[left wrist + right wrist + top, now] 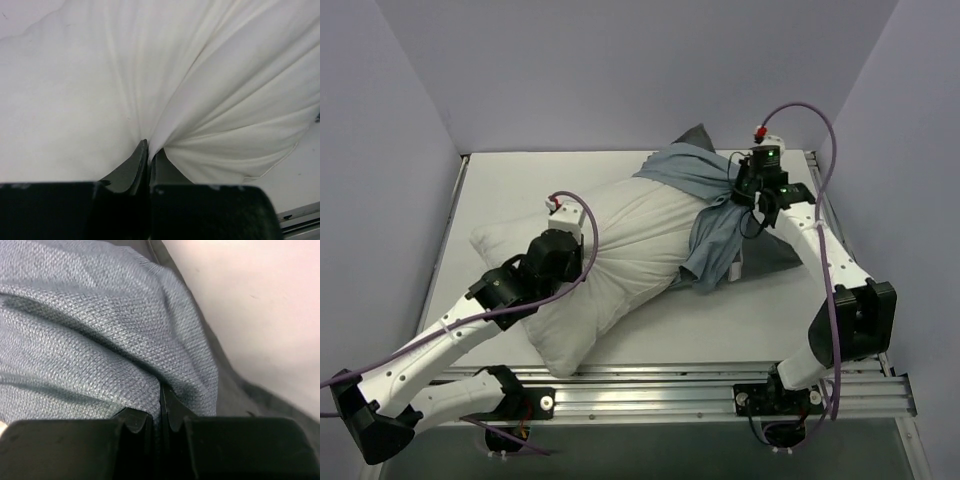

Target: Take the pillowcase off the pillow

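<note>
The white pillow (620, 262) lies diagonally across the table, its far right end still inside the pillowcase (712, 205), bunched blue-grey with a dark grey part to the right. My left gripper (582, 262) is shut on a pinched fold of the pillow (210, 85), the white cloth radiating in creases from the left gripper (149, 150). My right gripper (738, 190) is shut on a fold of the pillowcase (100, 325), with the woven blue-grey fabric squeezed at the right gripper (162, 390).
The white table (520, 185) is walled on three sides by pale panels. A metal rail (720, 385) with both arm bases runs along the near edge. A dark corner of the cover (775, 255) lies beside the right arm.
</note>
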Tool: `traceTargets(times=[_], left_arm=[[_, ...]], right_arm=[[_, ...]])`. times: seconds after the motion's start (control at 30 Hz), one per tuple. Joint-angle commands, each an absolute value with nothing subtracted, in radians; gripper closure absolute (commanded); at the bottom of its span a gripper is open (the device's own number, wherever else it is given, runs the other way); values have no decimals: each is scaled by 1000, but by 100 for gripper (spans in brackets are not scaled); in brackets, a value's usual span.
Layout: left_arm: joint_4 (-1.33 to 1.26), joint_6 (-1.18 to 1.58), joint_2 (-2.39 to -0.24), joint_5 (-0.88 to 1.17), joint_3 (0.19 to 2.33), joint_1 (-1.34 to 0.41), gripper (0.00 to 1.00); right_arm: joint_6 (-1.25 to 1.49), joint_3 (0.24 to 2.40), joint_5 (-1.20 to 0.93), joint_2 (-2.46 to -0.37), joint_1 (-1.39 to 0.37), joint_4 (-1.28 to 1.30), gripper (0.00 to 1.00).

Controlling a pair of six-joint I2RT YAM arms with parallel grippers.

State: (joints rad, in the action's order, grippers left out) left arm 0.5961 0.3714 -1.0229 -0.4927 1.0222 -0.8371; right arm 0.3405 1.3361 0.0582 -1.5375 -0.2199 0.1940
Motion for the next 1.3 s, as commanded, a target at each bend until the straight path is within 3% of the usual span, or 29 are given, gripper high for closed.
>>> traceTargets(times=[0.0,0.17,0.27,0.47,0.53,0.57,0.63,0.67,0.77,1.03,1.27], left_arm=[[879,292,-914,-692,1094,-715,98],[899,253,-885,-670,1112,-592,98],[815,221,-882,-528,1103,-594,98],[612,192,-885,-175,1013,-610,95],[571,178,-891,-103,999,-642,77],[562,167,-894,-97,999,-661,60],[543,126,-899,-110,1008,-710,38],[540,109,-903,-144,1014,-769,21],[529,34,-940,-237,1043,-871,4],[388,-107,-1159,-294,1088,-911,6],[344,-25,-1316,-383,1057,-922,6]], right_arm=[[368,1416,342,-1488,-60,238,100],[364,1436,247,-1467,-47,212,100],[319,1396,56,-1454,-121,141,100],[296,1310,-61,-1433,-346,85,100],[293,1275,-61,-1430,-408,57,100],[287,1272,-57,-1433,-426,55,100],[272,1269,-35,-1440,-459,55,100],[267,1267,-29,-1453,-465,55,100],[262,1270,-23,-1477,-477,52,100],[256,1270,-5,-1491,-503,49,100],[255,1289,-3,-1496,-522,60,100]])
